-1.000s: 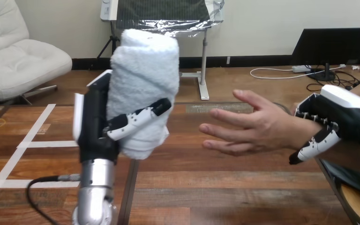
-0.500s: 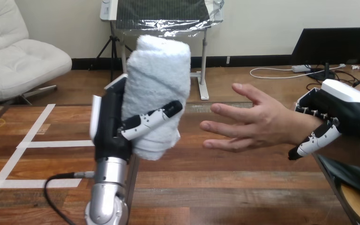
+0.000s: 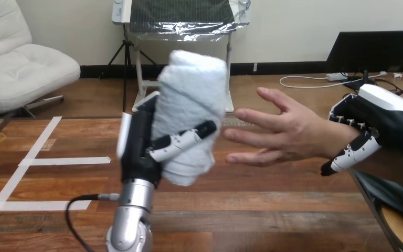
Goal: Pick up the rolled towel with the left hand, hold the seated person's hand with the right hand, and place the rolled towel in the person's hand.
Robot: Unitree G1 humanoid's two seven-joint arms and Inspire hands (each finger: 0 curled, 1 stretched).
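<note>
A white rolled towel (image 3: 191,100) stands upright above the table, gripped in my left hand (image 3: 139,144), whose fingers curl round its lower half. Just right of the towel is the person's hand (image 3: 283,131), open with the palm facing left and fingers spread toward the towel, a small gap between them. My right hand (image 3: 370,126) sits at the person's wrist on the far right, its fingers curled over the wrist and its thumb sticking out below it.
The wooden table (image 3: 252,210) runs under both arms, with white tape lines (image 3: 36,157) across its left part. A light-brown round object (image 3: 393,210) sits at the lower right corner.
My left hand has carried the towel rightward, closing most of the gap to the person's fingers. The person's hand and my right hand have barely moved.
</note>
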